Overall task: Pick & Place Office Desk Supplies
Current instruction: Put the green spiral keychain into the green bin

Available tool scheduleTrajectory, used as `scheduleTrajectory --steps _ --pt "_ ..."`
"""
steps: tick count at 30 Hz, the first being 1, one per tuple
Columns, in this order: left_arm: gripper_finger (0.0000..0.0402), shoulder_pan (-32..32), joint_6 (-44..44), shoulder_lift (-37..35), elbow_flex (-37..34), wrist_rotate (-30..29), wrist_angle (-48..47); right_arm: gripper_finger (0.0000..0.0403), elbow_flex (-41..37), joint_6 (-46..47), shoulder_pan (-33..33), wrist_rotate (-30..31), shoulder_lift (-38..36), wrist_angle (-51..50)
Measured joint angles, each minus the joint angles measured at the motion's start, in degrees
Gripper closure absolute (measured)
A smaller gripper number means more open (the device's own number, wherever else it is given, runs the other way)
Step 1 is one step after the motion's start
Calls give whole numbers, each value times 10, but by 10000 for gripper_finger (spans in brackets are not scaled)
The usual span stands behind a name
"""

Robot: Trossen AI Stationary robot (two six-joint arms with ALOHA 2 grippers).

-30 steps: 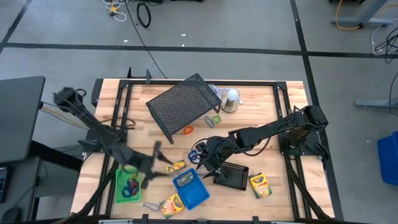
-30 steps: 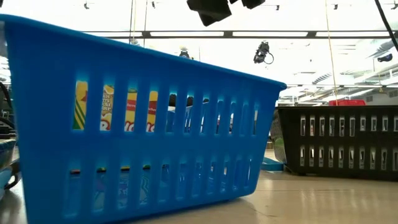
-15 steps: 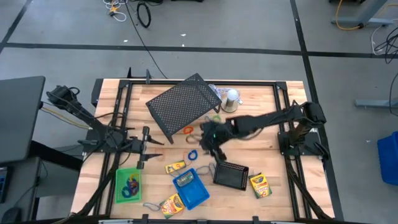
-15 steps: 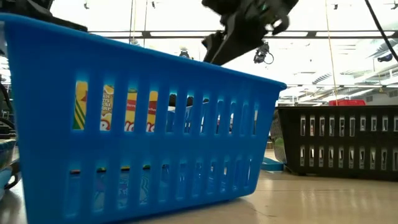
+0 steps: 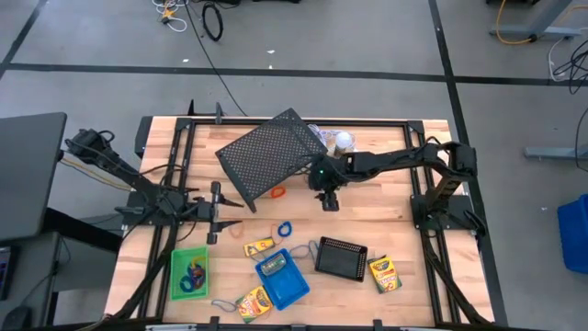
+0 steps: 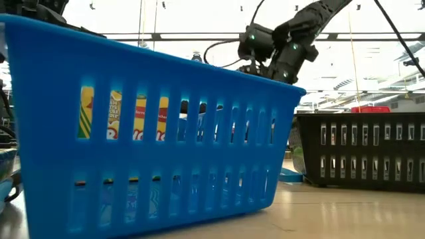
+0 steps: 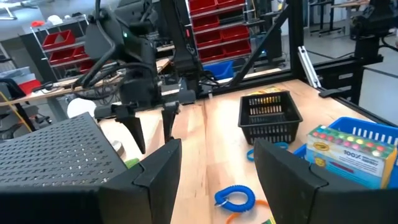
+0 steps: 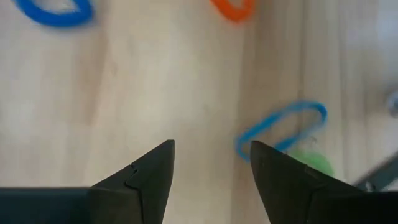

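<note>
- A wooden desk [image 5: 386, 207] seen from above, with the large black mesh rack [image 5: 266, 154] lying tilted near its far edge; every place below is given from this rack
- The right pincer [image 5: 329, 201] hangs just off the rack's right corner, over bare wood, its two fingers apart and holding nothing
- From the right wrist, a thin blue elastic loop [image 8: 281, 130] lies on the wood just ahead of those spread fingers, with an orange loop [image 8: 234, 9] farther on
- The left pincer [image 5: 214, 237] waits off the rack's near-left side, fingers apart and empty
- An orange loop [image 5: 276, 193] lies right at the rack's near edge; a blue coil loop [image 5: 284, 227] lies a little nearer the front
- A black mesh tray [image 5: 341, 258] sits well to the front right of the rack, with a crayon box [image 5: 382, 273] just to its right
- A blue tray [image 5: 296, 290] holding a crayon box sits at the front, straight out from the rack; two more crayon boxes [image 5: 258, 246] lie near it
- A green tray [image 5: 176, 276] holding loops sits at the front left
</note>
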Motion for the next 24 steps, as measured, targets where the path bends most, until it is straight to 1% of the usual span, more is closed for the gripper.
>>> scheduleTrajectory --steps 3,7,11,15,24 --pt "195 2 -1 0 0 1 0 185 -14 0 -17 3 0 4" --pt "195 1 -4 0 0 2 4 185 -21 -1 -42 22 0 10" --pt "195 1 -4 0 0 2 4 185 -22 -2 -61 25 0 13" --pt "195 1 -6 0 0 2 4 185 -21 -4 -66 27 8 19" --pt "195 1 -7 0 0 2 4 185 -20 -14 -66 42 56 38"
